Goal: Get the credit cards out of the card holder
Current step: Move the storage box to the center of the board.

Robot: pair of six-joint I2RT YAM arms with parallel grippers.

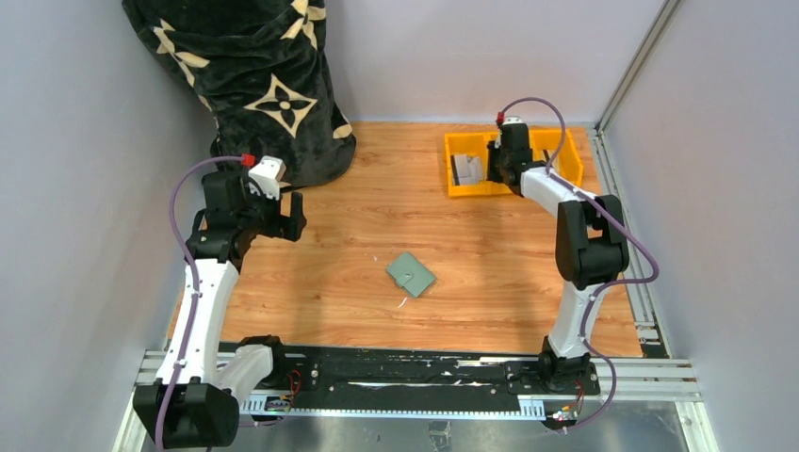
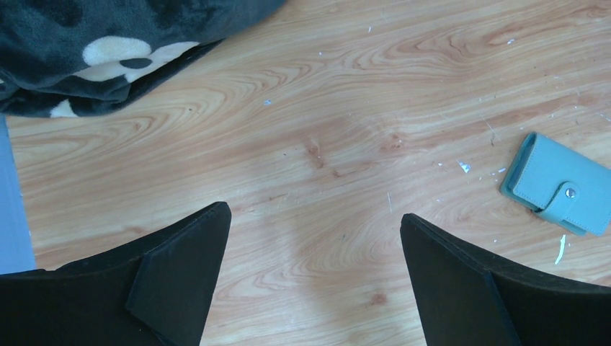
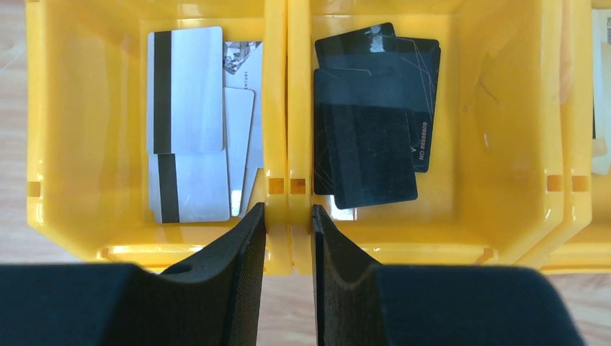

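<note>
The card holder (image 1: 411,274) lies shut on the wooden table (image 1: 377,188), about midway between the two arms, its snap tab fastened across the sage-green cover; in the left wrist view the card holder (image 2: 558,184) sits off to the right of the fingers, with small white flecks scattered around it

The credit cards (image 3: 187,122) are in the yellow tray (image 1: 513,190) at the far right of the table: pale ones with a dark stripe are stacked loosely in the left compartment, and black cards (image 3: 371,122) overlap in the middle one. Another pale edge shows at the right border of that view

The right gripper (image 3: 288,216) hangs over the near wall of the yellow tray (image 3: 504,238), its jaws drawn narrow with only a slim gap, in line with the divider between the two compartments; whether they pinch the divider I cannot tell. No card is between them

The left gripper (image 2: 313,216) is poised over bare wood with its jaws spread wide and nothing in them, well apart from the card holder. Beyond it, a dark patterned blanket (image 1: 254,75) is heaped in the far left corner
</note>
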